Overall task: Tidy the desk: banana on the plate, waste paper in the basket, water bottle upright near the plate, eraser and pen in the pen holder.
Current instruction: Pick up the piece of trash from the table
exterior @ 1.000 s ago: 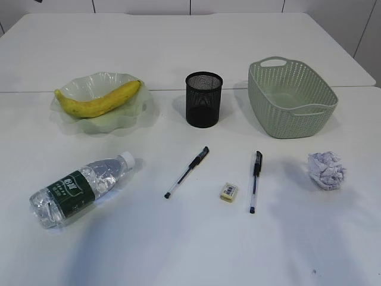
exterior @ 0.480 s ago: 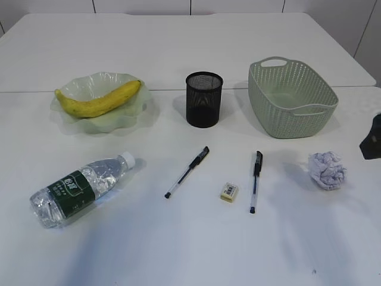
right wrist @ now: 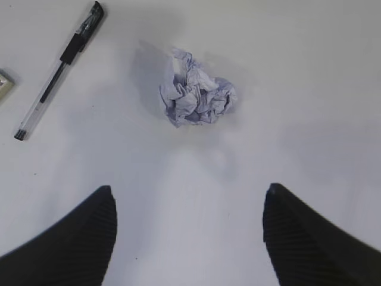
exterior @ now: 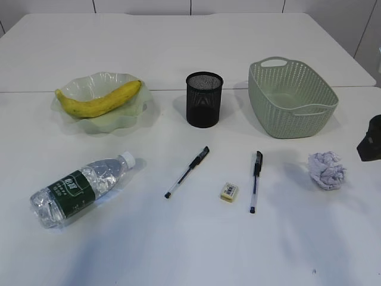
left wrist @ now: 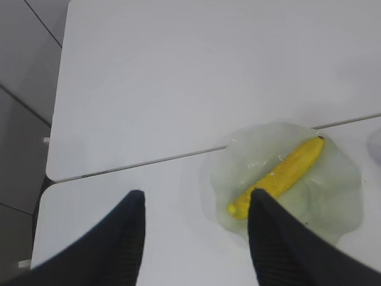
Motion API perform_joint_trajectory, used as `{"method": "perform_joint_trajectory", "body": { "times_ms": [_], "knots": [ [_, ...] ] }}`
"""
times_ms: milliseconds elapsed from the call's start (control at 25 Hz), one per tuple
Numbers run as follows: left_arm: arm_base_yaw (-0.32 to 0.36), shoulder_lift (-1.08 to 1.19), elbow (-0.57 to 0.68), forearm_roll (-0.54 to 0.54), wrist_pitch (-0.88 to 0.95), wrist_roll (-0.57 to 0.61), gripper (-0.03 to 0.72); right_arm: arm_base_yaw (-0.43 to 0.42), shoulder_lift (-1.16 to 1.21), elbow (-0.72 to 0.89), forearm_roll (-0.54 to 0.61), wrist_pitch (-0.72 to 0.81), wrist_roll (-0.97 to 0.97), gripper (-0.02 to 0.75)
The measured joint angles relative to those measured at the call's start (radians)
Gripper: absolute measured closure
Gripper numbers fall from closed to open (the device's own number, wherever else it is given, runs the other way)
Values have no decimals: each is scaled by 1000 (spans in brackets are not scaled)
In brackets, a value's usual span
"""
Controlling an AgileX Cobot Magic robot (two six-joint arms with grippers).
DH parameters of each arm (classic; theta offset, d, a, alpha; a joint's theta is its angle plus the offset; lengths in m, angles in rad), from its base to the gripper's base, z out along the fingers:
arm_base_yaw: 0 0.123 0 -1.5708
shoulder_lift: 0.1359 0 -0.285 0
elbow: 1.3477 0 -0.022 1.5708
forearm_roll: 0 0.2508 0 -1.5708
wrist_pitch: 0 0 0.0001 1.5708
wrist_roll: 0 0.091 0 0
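While the banana (exterior: pixel 98 99) already lay on the plate (exterior: pixel 101 122), the right gripper (right wrist: pixel 189 235), jaws spread and empty, hung over the light, crushable paper (right wrist: pixel 196 96) near the bench's right edge, best pinched across its middle.

The right end effector (exterior: pixel 372 138) is cut off by the exterior view's edge.

table (exterior: pixel 178 53): white, two tops butted | seam between | grey floor (left wrist: pixel 24 119)
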Motion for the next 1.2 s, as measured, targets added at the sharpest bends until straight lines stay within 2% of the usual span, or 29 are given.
{"method": "perform_joint_trajectory", "body": {
  "times_ms": [400,680,1200],
  "knots": [
    [0,0,23,0,-4,-27,319,0,0,0,8,2,0,172],
    [0,0,180,-6,-115,-45,337,0,0,0,8,7,0,171],
    [0,-61,467,-6,-466,-109,347,0,0,0,10,7,0,172]
  ]
}}
